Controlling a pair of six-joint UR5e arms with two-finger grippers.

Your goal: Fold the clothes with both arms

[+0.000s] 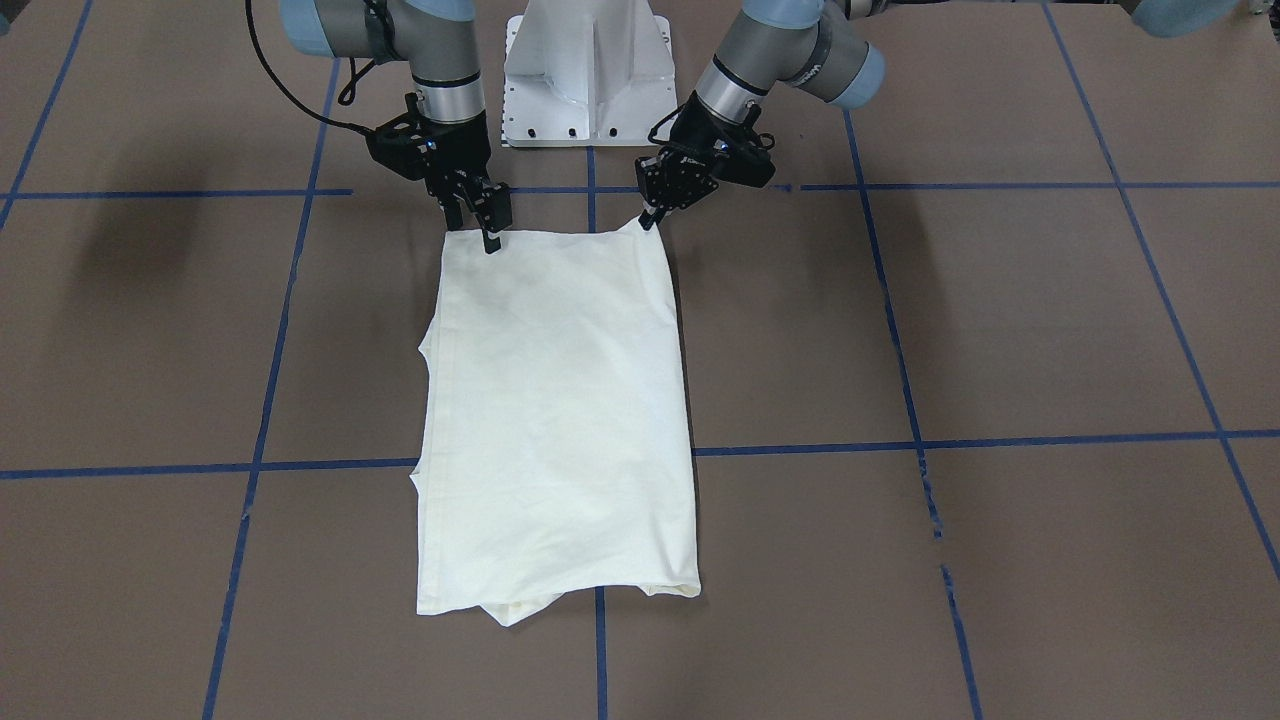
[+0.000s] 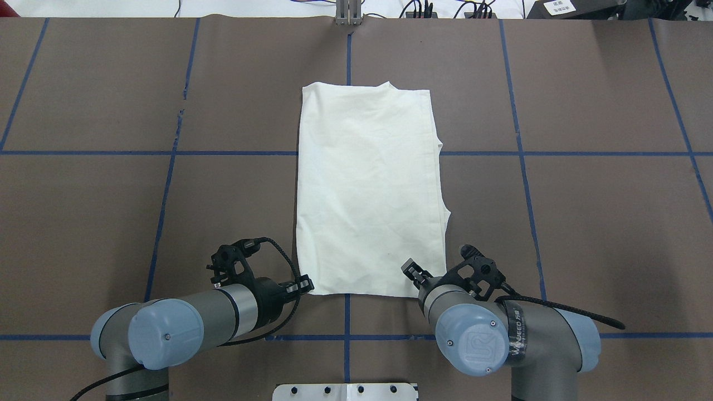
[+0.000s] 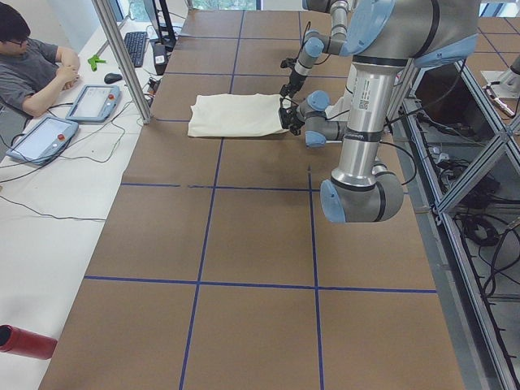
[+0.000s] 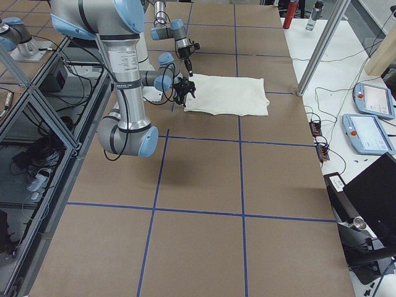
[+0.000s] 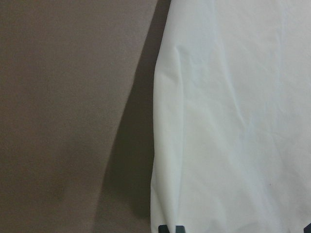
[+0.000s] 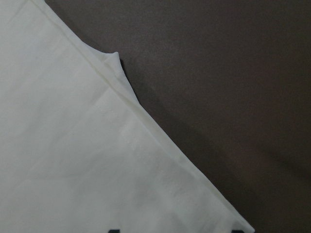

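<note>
Fingertips (image 5: pixel 171 228) of the left hand (image 2: pixel 304 286) show as two black tips close together along the bottom edge of its wrist view, with cream cloth between them. Its jaws are nearly shut, clamping the near left corner of the shirt (image 2: pixel 367 189). In the front-facing view that corner rises in a small peak against the hand.

The shirt lies flat in the middle of the brown desk (image 2: pixel 111 223), plain side up. It is folded into a long rectangle that runs from the near side toward the far side and crosses a blue tape line (image 2: pixel 167 153). Bits of a lower layer poke out along its right edge and at its far end.

On the right, the right hand (image 2: pixel 411 270) is low over the near right corner. Its fingers are spread and hold nothing, with one tip at the cloth's edge. Whether that tip touches the cloth, I cannot tell.
</note>
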